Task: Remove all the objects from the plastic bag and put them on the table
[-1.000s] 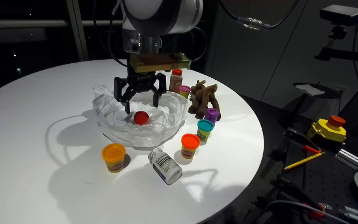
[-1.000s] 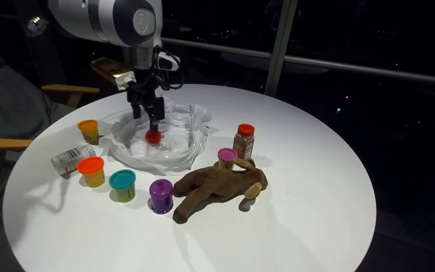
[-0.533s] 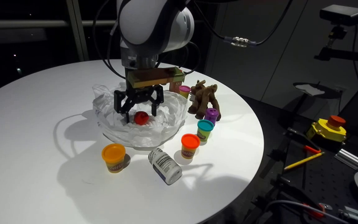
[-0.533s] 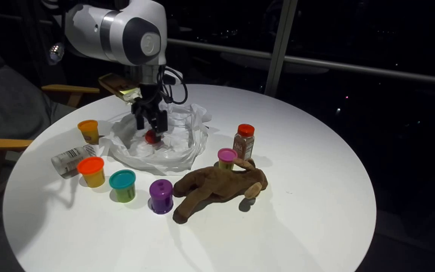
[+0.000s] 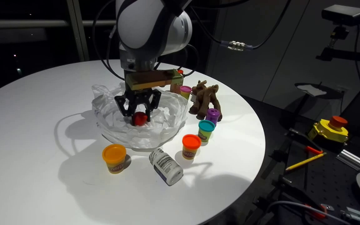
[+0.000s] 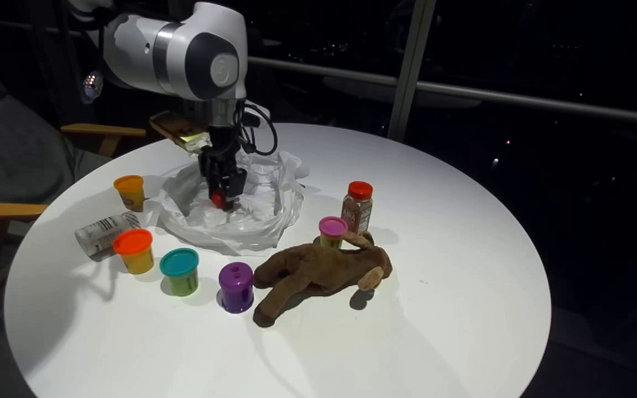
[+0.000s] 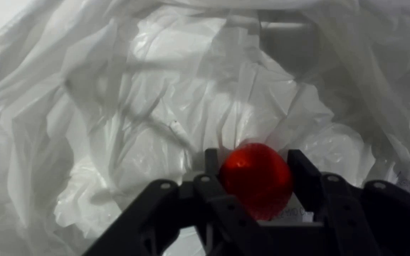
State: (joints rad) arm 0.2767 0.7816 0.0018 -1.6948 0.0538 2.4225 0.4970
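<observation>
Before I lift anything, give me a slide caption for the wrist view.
The end effector straddles a round red object down inside the wrinkled, whitish plastic bag.

The arm (image 5: 142, 28) wears glossy white shells (image 6: 133, 52), dark blue-black panels (image 6: 202, 61), a silver band (image 6: 161, 55) and a round pale cap (image 6: 224, 69). Above the black, angular claw (image 7: 253, 170) come a brown and yellow-green bar (image 5: 155, 78), then a silvery collar (image 5: 144, 65) with a pale label (image 5: 130, 60). Pale round screw heads (image 7: 333, 178) stud the claw's links (image 7: 215, 192). Black cables (image 6: 275, 137) loop above it; a higher one carries a metallic connector (image 5: 237, 46).
</observation>
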